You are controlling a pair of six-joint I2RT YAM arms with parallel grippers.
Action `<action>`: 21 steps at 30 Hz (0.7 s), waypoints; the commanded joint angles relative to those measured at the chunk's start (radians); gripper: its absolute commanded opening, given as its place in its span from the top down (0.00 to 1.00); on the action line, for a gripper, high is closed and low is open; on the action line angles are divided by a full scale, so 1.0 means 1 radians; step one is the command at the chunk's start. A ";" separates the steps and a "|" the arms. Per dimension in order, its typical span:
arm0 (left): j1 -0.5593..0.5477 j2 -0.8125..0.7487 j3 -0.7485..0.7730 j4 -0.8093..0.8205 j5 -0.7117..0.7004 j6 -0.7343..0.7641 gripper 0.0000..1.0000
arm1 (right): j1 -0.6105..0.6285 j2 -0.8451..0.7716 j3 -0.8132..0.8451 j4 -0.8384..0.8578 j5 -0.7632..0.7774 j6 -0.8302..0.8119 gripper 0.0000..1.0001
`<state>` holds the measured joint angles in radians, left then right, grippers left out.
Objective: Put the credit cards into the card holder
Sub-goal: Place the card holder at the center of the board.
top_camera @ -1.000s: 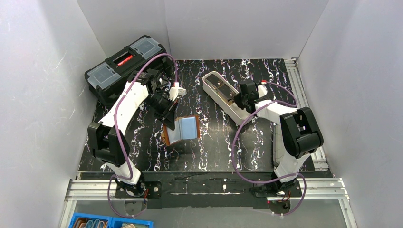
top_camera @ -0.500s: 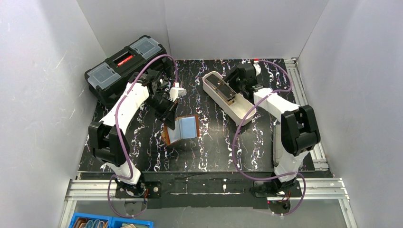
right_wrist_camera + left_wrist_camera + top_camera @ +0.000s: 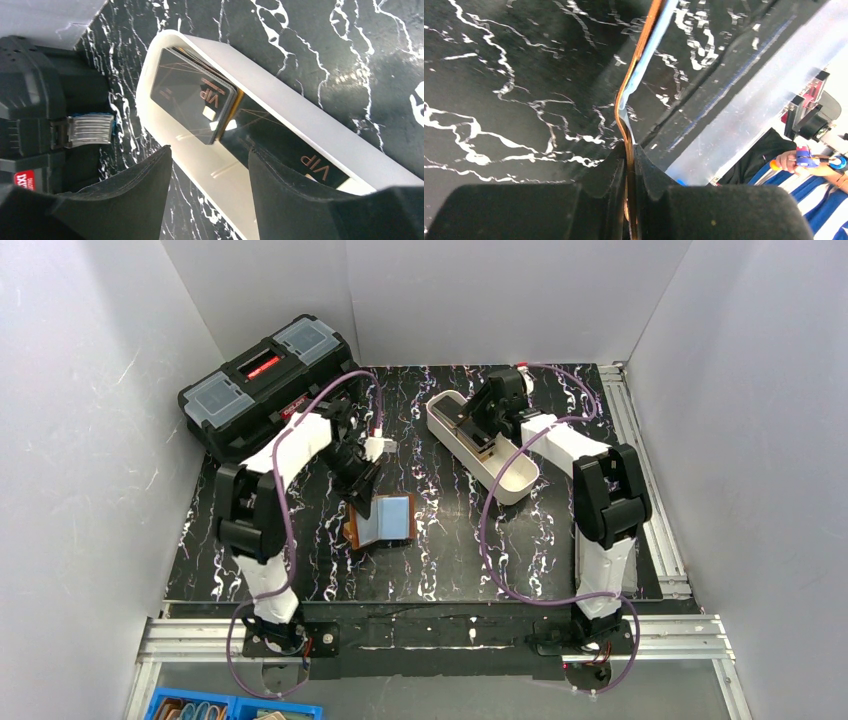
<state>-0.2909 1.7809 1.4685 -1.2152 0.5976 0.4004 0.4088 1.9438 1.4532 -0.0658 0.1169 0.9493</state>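
Pinching card holder [image 3: 385, 520] edge, L pincer [image 3: 630, 157] props it open; R pincer [image 3: 210, 157], spread, poised over credit cards [image 3: 192, 95] in tray [image 3: 300, 116].

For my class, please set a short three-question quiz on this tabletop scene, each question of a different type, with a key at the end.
1. True or false: the left jaws are clamped on an edge of the card holder.
2. Where do the visible credit cards lie? A) in the white tray; B) on top of the black toolbox; C) flat on the bare tabletop.
3. Fill in the blank: the right jaws stand ____ just above the cards, holding nothing.

Key: 1 true; 2 A; 3 open.
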 commanded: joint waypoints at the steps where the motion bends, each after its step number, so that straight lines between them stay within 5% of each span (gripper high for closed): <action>1: 0.000 0.122 0.010 0.036 -0.089 -0.023 0.90 | 0.003 -0.080 -0.042 0.014 -0.005 -0.023 0.35; 6: -0.001 0.166 -0.021 0.100 -0.129 -0.008 0.73 | 0.002 -0.137 -0.102 0.010 -0.008 -0.022 0.35; 13: -0.001 0.149 -0.087 0.207 -0.258 0.007 0.67 | -0.002 -0.245 -0.225 0.024 -0.019 -0.021 0.35; 15: -0.001 0.123 -0.115 0.232 -0.281 0.021 0.56 | -0.002 -0.273 -0.257 0.031 -0.019 -0.018 0.35; 18: -0.001 0.096 -0.128 0.236 -0.299 0.035 0.53 | -0.004 -0.303 -0.289 0.028 -0.015 -0.021 0.35; 19: 0.000 0.084 -0.132 0.236 -0.299 0.044 0.38 | -0.004 -0.311 -0.299 0.027 -0.012 -0.021 0.34; 21: 0.000 0.058 -0.133 0.238 -0.297 0.052 0.35 | -0.005 -0.322 -0.316 0.019 -0.006 -0.019 0.34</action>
<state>-0.2905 1.9404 1.3430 -0.9890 0.3286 0.4198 0.4076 1.6691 1.1641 -0.0620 0.1013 0.9379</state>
